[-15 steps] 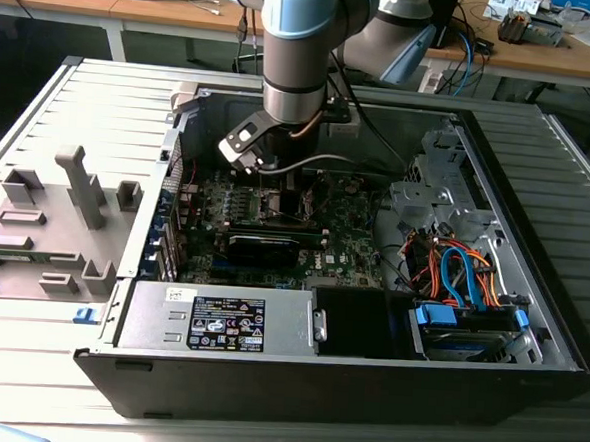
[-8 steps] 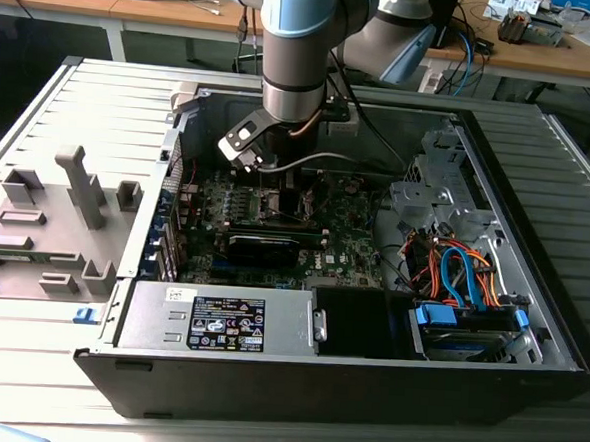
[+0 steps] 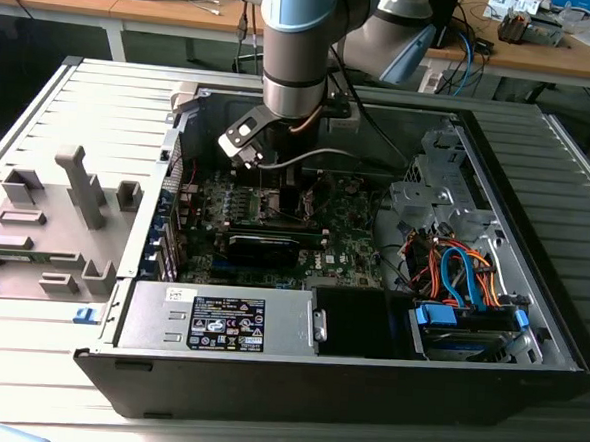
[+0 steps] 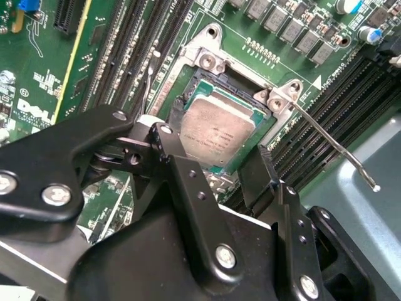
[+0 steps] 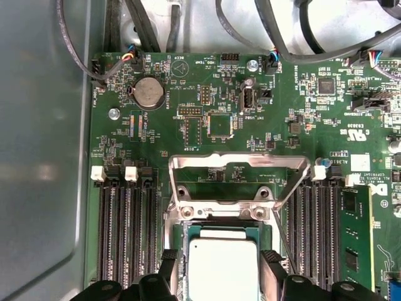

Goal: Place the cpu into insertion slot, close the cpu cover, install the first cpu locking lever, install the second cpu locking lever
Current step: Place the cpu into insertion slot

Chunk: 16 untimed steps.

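The jaws are standing parted a little wider than the small flat square chip with the silvery-grey metal top, with one black pad on each side of it. A thin gap is showing at one pad, so I am judging that they are gripping nothing, though light contact at the other pad is hard to rule out. The chip is lying directly between the jaws, down inside the square dark-framed socket, and is hiding the socket's contact field. Just beyond the tips of the jaws, the thin square metal cover plate with the large window is standing swung open. A thin bent wire lever is sticking out free to one side of the jaws.

I am seeing the main risk in that possible contact. If a pad is rubbing the chip's edge while the jaws are lifting away, it could drag the chip askew or tip a corner out of the socket. Whether the chip is sitting fully flat is not clear, and a skewed chip would be pressing unevenly on the contacts beneath. The pads are also sitting very near the socket frame, so any sideways drift could be scraping the green motherboard or the long black memory slots flanking the jaws. The upright cover plate could also be knocked down onto the jaws.
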Available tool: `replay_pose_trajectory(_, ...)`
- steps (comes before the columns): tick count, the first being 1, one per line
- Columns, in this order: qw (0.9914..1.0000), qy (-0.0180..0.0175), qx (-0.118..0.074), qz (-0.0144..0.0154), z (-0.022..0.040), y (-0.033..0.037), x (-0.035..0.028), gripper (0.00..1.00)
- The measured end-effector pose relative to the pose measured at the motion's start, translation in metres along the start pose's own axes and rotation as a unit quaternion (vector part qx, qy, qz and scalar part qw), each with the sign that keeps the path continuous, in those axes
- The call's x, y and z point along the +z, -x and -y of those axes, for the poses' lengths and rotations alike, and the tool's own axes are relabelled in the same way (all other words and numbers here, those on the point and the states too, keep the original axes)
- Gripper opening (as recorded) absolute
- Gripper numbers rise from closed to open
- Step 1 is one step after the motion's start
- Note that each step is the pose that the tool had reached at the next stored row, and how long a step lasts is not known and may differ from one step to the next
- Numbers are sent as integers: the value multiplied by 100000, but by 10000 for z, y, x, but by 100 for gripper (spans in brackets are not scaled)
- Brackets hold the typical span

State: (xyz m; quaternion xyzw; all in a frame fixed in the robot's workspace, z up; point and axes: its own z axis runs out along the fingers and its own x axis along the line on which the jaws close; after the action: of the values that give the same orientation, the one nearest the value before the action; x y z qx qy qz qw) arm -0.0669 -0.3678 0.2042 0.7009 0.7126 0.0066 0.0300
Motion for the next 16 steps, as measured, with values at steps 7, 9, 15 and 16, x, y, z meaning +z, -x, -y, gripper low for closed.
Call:
replay_pose_trajectory(7, 99999, -228, -178, 400, -23, 8, -1, 62)
replay_pose_trajectory(9, 99999, -221, -188, 388, -25, 7, -19, 62)
replay_pose_trajectory(15, 99999, -225, -183, 294, -31, 12, -153, 62)
replay_pose_trajectory(16, 99999, -216, -181, 232, -32, 12, -157, 62)
